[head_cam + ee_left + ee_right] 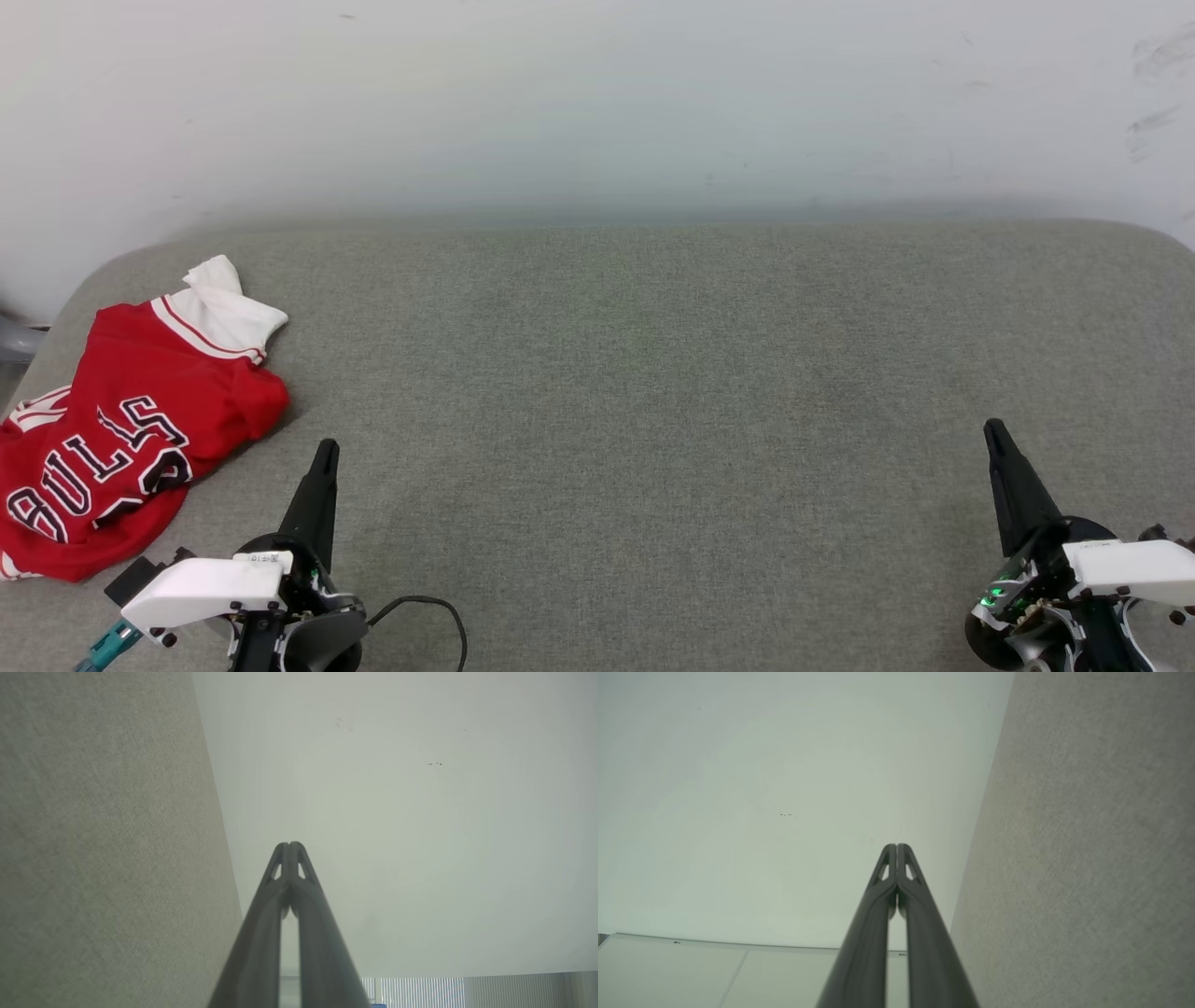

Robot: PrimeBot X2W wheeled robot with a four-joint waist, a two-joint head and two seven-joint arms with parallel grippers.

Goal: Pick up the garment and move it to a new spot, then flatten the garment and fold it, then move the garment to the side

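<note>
The garment (pixel 131 420) lies crumpled at the left edge of the grey padded surface (pixel 653 392) in the head view, red with black "BULLS" lettering and a white sleeve sticking up at its top. My left gripper (pixel 326 451) is shut, at the lower left, just right of the garment and apart from it. At the lower right my right gripper (pixel 992 430) is shut too, far from the garment. In the wrist views the left gripper (pixel 289 845) and the right gripper (pixel 896 847) each show two fingers pressed together with nothing between them.
A pale wall (pixel 597 103) rises behind the padded surface, whose far corners are rounded. A black cable (pixel 439 611) loops beside my left wrist. A grey object (pixel 14 341) pokes in at the far left edge beyond the garment.
</note>
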